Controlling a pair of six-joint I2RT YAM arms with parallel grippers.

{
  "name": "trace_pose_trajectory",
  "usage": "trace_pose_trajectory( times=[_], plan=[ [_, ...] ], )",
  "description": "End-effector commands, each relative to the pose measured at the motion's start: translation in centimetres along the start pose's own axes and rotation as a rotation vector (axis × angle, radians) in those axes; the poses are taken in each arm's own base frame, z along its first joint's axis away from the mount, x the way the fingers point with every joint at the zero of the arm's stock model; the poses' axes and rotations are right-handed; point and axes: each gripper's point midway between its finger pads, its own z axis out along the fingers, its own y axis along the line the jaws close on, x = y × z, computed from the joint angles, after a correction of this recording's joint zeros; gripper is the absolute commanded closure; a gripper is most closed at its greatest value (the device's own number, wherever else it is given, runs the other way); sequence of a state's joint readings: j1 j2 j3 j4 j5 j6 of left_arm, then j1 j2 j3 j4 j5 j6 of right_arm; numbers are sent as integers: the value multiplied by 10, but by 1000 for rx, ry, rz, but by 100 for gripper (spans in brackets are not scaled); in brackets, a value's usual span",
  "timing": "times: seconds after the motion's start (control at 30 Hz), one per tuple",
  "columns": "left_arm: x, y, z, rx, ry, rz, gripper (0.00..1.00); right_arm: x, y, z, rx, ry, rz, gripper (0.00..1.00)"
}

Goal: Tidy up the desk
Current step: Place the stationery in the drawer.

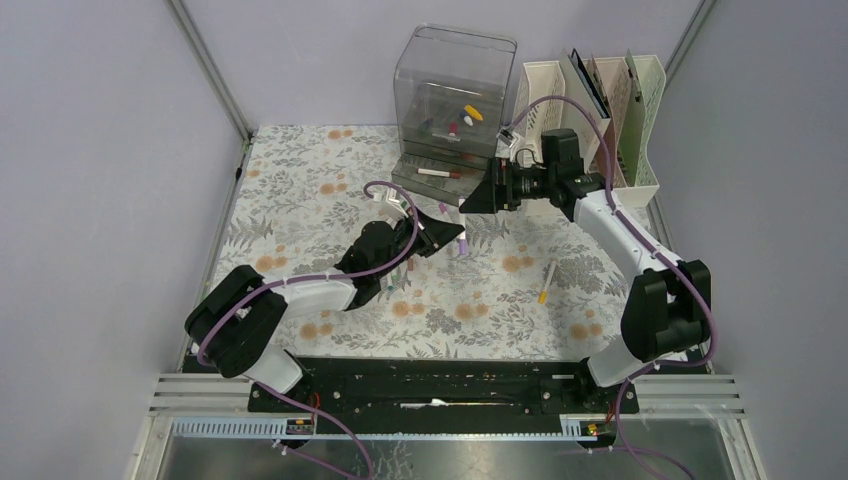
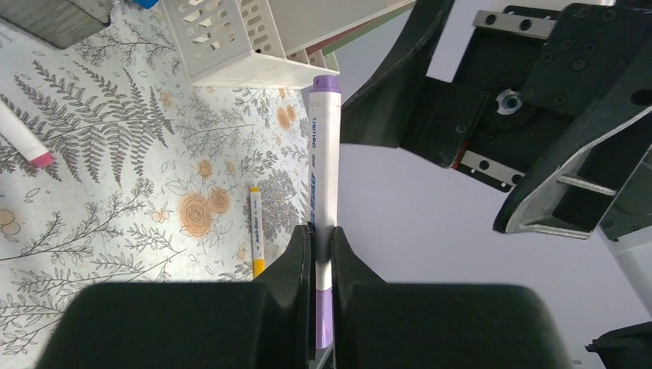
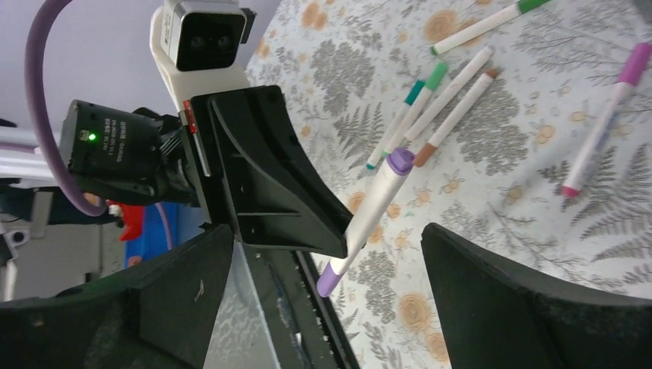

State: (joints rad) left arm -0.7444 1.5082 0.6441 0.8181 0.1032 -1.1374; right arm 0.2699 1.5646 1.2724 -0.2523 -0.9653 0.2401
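Note:
The desk (image 1: 300, 190) has a white cloth with grey ferns and orange flowers. My left gripper (image 1: 453, 237) is raised over its middle, shut on a white marker with purple ends (image 2: 325, 169). The marker sticks out past the fingertips (image 2: 301, 250), purple cap (image 2: 326, 81) foremost. My right gripper (image 1: 472, 200) hangs just beyond it, facing it, jaws wide open with nothing between them. In the right wrist view the purple marker (image 3: 371, 211) lies in the gap between my open right fingers (image 3: 184, 284), apart from both.
A clear drawer box (image 1: 455, 100) with small items stands at the back, white file racks (image 1: 600, 110) to its right. A yellow-tipped marker (image 1: 546, 283) lies right of centre. Several loose markers (image 3: 430, 108) and a pink one (image 3: 603, 131) lie on the cloth.

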Motion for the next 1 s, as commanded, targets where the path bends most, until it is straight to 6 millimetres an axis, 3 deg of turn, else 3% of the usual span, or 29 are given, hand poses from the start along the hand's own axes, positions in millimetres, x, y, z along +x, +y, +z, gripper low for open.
trace_pose_trajectory(
  times=[0.0,0.23,0.5,0.83,0.97],
  plan=[
    [-12,-29,2,116,-35,33,100,3,23,7,-109,10,57,1],
    [-11,-32,6,136,-31,34,100,9,18,18,-73,26,70,8],
    [-9,-35,10,158,-17,20,100,4,9,22,-29,21,90,37],
    [-9,-43,10,197,-10,30,100,8,-6,27,20,39,91,47],
    [-7,-43,11,200,-4,25,100,6,-8,27,35,37,80,65]
  ],
)
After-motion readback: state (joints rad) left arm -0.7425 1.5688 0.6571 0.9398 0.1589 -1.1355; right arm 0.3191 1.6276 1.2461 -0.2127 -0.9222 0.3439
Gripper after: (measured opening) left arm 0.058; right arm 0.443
